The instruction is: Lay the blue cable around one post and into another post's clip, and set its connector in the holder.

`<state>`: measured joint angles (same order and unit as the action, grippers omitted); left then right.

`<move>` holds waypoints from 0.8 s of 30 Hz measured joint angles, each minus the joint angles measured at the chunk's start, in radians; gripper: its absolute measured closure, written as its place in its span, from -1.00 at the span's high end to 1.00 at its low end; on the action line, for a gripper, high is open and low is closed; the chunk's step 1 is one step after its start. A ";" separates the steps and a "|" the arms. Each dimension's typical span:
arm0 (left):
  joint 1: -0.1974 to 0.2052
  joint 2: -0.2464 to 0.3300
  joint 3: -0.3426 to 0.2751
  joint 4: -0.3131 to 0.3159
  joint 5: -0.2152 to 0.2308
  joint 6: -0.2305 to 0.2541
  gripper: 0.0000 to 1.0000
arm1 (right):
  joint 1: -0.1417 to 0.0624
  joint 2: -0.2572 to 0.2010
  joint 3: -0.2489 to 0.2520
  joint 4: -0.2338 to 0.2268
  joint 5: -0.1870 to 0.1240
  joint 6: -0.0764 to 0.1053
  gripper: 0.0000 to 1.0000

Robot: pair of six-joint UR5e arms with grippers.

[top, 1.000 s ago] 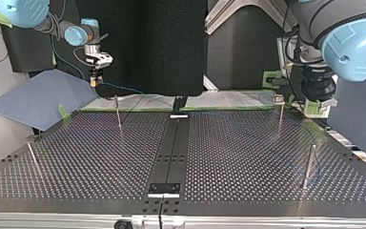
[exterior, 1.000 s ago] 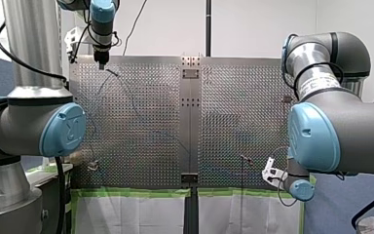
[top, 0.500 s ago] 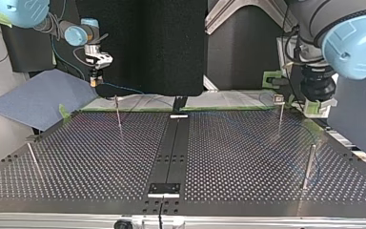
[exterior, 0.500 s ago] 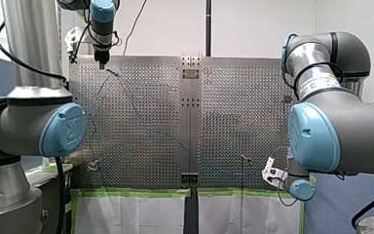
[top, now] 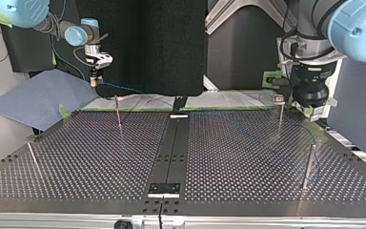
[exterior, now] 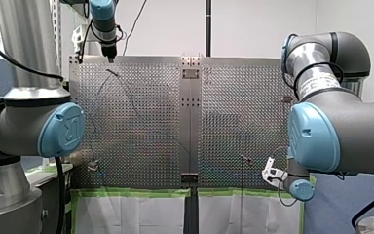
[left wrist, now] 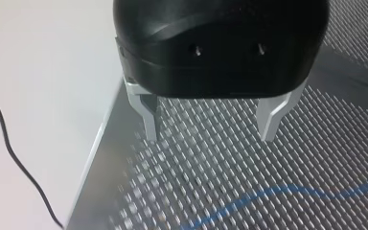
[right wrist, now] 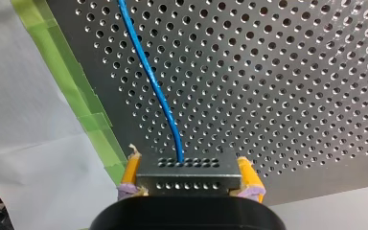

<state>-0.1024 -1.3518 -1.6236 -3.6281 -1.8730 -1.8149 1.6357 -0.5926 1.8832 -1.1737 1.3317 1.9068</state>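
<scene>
The perforated metal surface (top: 228, 152) fills the lower half of the top view, split down the middle by a black strip (top: 171, 148). Green tape (top: 138, 109) edges its far side. A blue-grey sheet (top: 38, 100) lies off the surface at the left of that frame.

My left arm (top: 314, 43) comes in at the upper right of the top view. My right arm (top: 71, 31) comes in at the upper left.

Four thin posts stand on the surface in the top view. One post (top: 117, 112) is left of centre near the far edge. A second post (top: 280, 117), with a small clip-like head, is right of centre near the far edge. A third post (top: 309, 167) stands at the right, and a fourth post (top: 32, 160) at the left.

My left tool (left wrist: 210, 136) hangs above the surface, its metal fingers (left wrist: 149, 122) well apart with nothing between them. In the front view it sits at the upper left of the frame, over the surface's top edge.

My right tool (right wrist: 190, 165) has its yellow pads (right wrist: 132, 167) clamped on the connector (right wrist: 187, 181), a dark block with rows of small holes. In the top view this tool is raised, beyond the surface's far edge.

The blue cable (right wrist: 148, 76) leaves the middle of the connector and runs ahead of my right tool, over the surface and just beside the tape. Another stretch of it lies in a loose wave on the surface ahead of my left tool.
</scene>
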 joint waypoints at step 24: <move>-0.133 -0.085 -0.173 0.190 0.162 -0.036 1.00 | 0.013 0.000 -0.009 0.018 0.004 -0.004 -1.00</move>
<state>-0.2356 -1.4373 -1.7964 -3.4381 -1.7115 -1.8507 1.6490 -0.5928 1.8744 -1.1557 1.3361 1.9025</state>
